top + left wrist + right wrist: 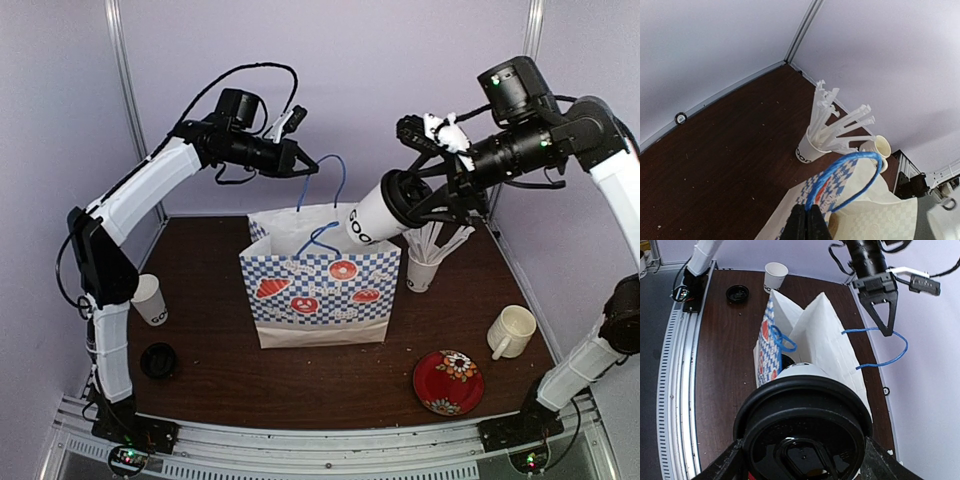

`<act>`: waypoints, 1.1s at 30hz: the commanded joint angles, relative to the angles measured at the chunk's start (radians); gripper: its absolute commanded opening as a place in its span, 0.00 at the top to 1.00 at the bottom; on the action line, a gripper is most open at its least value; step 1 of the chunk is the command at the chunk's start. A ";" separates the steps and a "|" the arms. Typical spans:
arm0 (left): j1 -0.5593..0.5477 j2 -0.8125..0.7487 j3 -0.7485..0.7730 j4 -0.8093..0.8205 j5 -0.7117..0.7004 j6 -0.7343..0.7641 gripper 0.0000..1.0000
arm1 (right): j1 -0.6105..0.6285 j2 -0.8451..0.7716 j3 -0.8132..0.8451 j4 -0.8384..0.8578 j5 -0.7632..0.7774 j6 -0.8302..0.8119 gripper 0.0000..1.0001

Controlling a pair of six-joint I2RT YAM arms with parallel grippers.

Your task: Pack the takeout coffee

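My right gripper (415,200) is shut on a lidded white coffee cup (378,213) with black lettering, held tilted above the right end of the paper bag's mouth; its black lid (802,432) fills the right wrist view. My left gripper (307,167) is shut on the bag's blue rope handle (332,178), pulling it up and back; the left wrist view shows the handle (842,175) pinched between the fingers. The blue-checked paper bag (320,292) stands open mid-table. A second lidless cup (150,299) stands at the left edge, with a loose black lid (158,360) near it.
A cup of white stirrer sticks (424,262) stands right of the bag, close under the right gripper. A cream ceramic mug (511,332) and a red floral plate (448,382) sit at the front right. Walls close behind.
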 commanded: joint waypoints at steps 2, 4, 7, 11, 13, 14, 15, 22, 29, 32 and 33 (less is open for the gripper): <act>-0.063 -0.216 -0.150 0.045 -0.026 0.052 1.00 | 0.000 0.103 0.046 0.088 0.103 0.067 0.33; -0.085 -0.276 -0.217 0.045 -0.054 0.066 1.00 | 0.013 0.122 0.043 0.093 0.114 0.066 0.33; -0.121 -0.357 -0.307 0.044 -0.091 0.073 1.00 | 0.068 0.128 0.006 0.093 0.181 0.038 0.34; -0.166 -0.421 -0.382 0.041 -0.142 0.071 1.00 | 0.169 0.100 -0.107 0.125 0.325 -0.012 0.34; -0.184 -0.444 -0.407 0.041 -0.168 0.059 1.00 | 0.211 0.080 -0.160 0.132 0.369 -0.032 0.34; -0.191 -0.452 -0.416 0.041 -0.184 0.052 1.00 | 0.228 0.071 -0.182 0.128 0.385 -0.038 0.35; -0.198 -0.458 -0.425 0.041 -0.197 0.046 1.00 | 0.244 0.064 -0.200 0.125 0.401 -0.042 0.35; -0.252 -0.466 -0.450 0.052 -0.247 0.012 1.00 | 0.340 0.004 -0.381 0.122 0.461 -0.075 0.35; -0.278 -0.459 -0.413 0.051 -0.249 -0.010 0.67 | 0.447 -0.057 -0.529 0.136 0.511 -0.075 0.35; -0.306 -0.453 -0.370 0.023 -0.186 0.024 0.45 | 0.472 -0.085 -0.575 0.146 0.531 -0.076 0.35; -0.325 -0.454 -0.350 0.005 -0.168 0.047 0.40 | 0.477 -0.092 -0.589 0.146 0.532 -0.077 0.35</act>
